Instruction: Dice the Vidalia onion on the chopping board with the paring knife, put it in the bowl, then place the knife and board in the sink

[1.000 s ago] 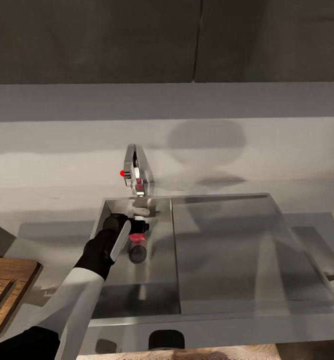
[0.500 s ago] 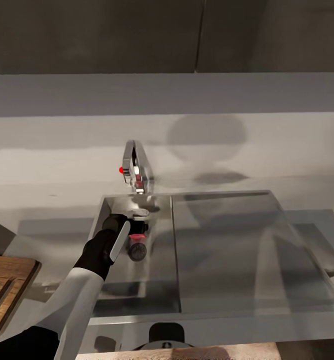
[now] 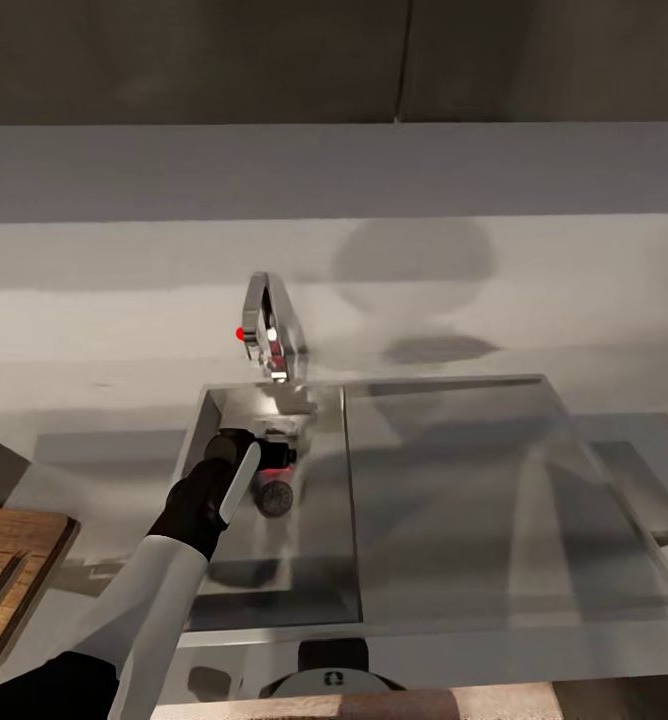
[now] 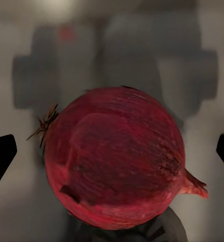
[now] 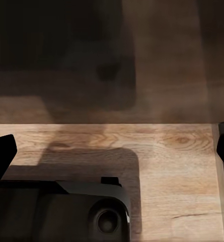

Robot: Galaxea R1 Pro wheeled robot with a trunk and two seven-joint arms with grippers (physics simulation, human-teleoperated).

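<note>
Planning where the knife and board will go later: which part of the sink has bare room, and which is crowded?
The drainboard, between the basin's divider and the sink's right rim, lies bare. The basin below the tap is crowded: the open left gripper straddles the onion over the drain.

Vidalia onion [image 4: 114, 159]: dark red, round, papery skin, dried root tuft on 1 end, pointed stem nub on the other. Lies in the sink [image 3: 429, 610] basin, over the round drain [image 3: 273, 498], at 6 o'clock from the chrome tap [image 3: 271, 335]. Chopping board [image 3: 9, 585]: brown wood, slot handle, flat on the countertop [image 3: 94, 400], at 9 o'clock from the sink.
</note>
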